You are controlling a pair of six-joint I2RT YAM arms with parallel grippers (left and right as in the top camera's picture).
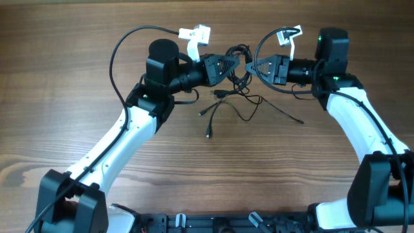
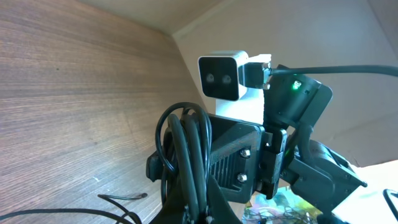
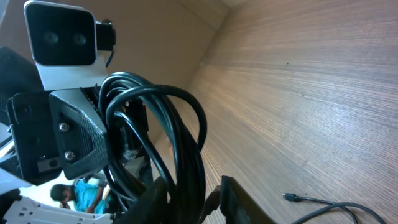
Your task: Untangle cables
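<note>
Cables (image 1: 240,63) hang as a coiled bundle well above the far middle of the tabletop (image 1: 65,97), with loose strands (image 1: 223,107) trailing down onto it. The left gripper (image 1: 233,66) is clamped on the bundle, and the right gripper (image 1: 255,66) is closing on the same coils from the opposite side. The step probably goes best by drawing the two apart slowly, level with the tabletop, so that a loop slides free rather than cinching the knot tighter.

- Counter (image 1: 65,77): brown wood-grain top, grain running from left edge to right edge; it fills the overhead view.
- Wall (image 2: 373,31): plain beige, beyond the counter's far edge.
- Coloured patch (image 3: 81,194): off the counter edge, too blurred to identify.
</note>
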